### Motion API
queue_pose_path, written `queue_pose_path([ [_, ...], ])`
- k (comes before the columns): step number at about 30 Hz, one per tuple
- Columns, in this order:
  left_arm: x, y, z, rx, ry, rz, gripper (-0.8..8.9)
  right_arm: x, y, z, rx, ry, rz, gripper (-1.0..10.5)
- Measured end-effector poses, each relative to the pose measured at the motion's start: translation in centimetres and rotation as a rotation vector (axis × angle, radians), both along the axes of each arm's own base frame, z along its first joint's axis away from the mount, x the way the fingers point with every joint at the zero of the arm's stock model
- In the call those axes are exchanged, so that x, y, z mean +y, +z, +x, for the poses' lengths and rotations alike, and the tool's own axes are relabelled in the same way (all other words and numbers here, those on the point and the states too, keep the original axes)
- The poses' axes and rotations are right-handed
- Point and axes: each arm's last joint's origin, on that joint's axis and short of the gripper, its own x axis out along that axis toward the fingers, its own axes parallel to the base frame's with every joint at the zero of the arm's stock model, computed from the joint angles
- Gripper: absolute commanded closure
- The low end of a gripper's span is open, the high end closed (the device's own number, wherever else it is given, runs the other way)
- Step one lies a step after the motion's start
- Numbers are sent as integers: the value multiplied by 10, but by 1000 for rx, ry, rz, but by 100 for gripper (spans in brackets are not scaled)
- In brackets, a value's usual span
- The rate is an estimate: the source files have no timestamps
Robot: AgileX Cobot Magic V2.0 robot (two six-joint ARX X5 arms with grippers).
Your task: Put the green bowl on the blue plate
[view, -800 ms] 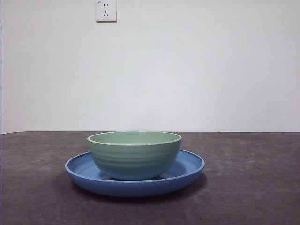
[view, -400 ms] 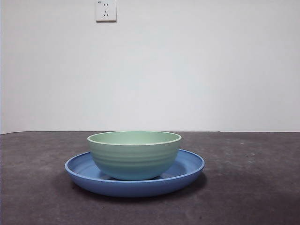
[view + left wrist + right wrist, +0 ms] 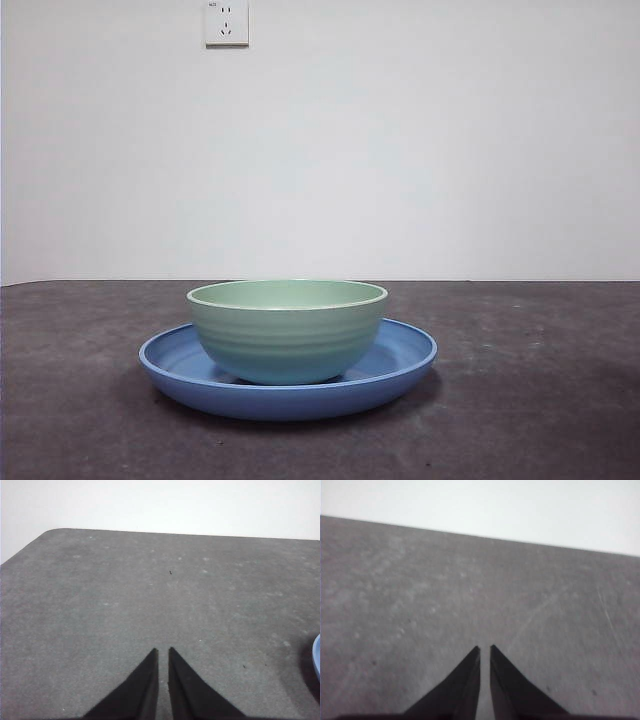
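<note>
The green bowl (image 3: 287, 332) sits upright inside the blue plate (image 3: 400, 362), resting on the plate's floor a little left of its middle. The bowl is a pale mint green, round, with faint level ridges running around its outside and a thin, lighter rim; its inside looks a shade brighter than its wall. The plate is a glossy medium blue, wide and shallow, with a raised sloping rim that reaches out past the bowl on both sides. Plate and bowl stand on a dark grey table (image 3: 540, 400) before a white wall that carries a white socket (image 3: 226, 22).

No arm shows in the front view. The left gripper (image 3: 163, 652) hangs above bare table with its jaws pressed nearly together and nothing between them; a sliver of the plate shows at the edge of its view. The right gripper (image 3: 485, 650) is likewise over bare table, jaws close together and holding nothing.
</note>
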Motion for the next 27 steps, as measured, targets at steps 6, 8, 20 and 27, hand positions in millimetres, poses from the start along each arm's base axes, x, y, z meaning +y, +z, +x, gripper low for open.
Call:
queue_pose_path([
  [6, 0, 0, 0, 0, 0, 0, 781, -1, -1, 0, 8, -26, -4, 918],
  [8, 0, 0, 0, 0, 0, 0, 781, -1, -1, 0, 8, -26, -4, 918],
  [20, 0, 0, 0, 0, 0, 0, 781, -1, 0, 0, 3, -27, -4, 918],
  [27, 0, 0, 0, 0, 0, 0, 781, -1, 0, 0, 3, -27, -4, 918],
])
